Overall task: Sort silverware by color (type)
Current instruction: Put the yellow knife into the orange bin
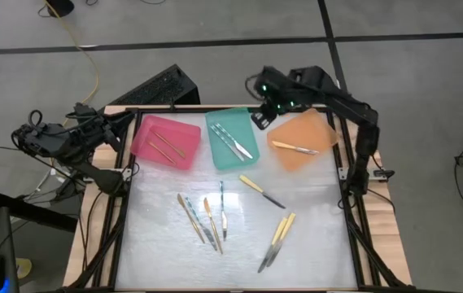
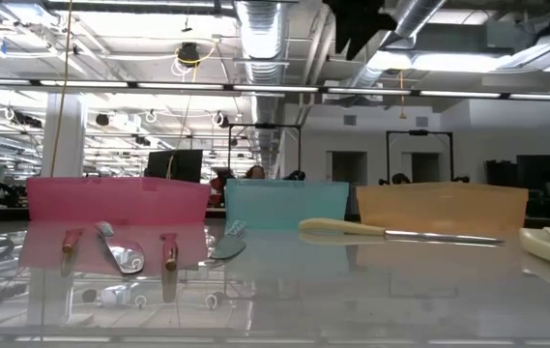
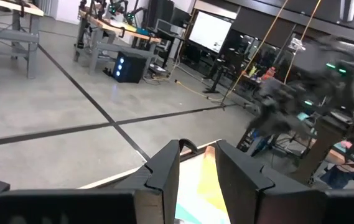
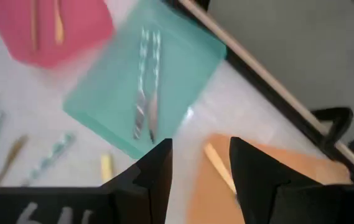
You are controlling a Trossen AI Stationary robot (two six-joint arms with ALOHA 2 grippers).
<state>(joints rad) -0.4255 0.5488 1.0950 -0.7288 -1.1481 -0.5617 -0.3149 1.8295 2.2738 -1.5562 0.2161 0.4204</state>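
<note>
The silverware is partly in trays at the table's far side. The pink tray [image 1: 164, 141] holds two orange-tan pieces, the teal tray [image 1: 233, 138] two teal ones [image 4: 145, 93], and the orange tray [image 1: 302, 140] one yellow piece [image 1: 294, 148]. Several pieces lie flat on the table: a mixed group [image 1: 207, 218], a yellow knife [image 1: 262, 191] and two yellow ones [image 1: 278, 238]. My right gripper [image 4: 200, 146] hangs open and holds nothing, high above the far edge between the teal and orange trays [image 1: 260, 120]. My left gripper [image 3: 198, 149] waits open at the far left corner [image 1: 124, 124].
A dark frame [image 1: 345, 175] borders the table along its left, right and far sides. A black box stands on the floor behind the table. The near half of the white tabletop [image 1: 239, 268] holds some of the loose pieces.
</note>
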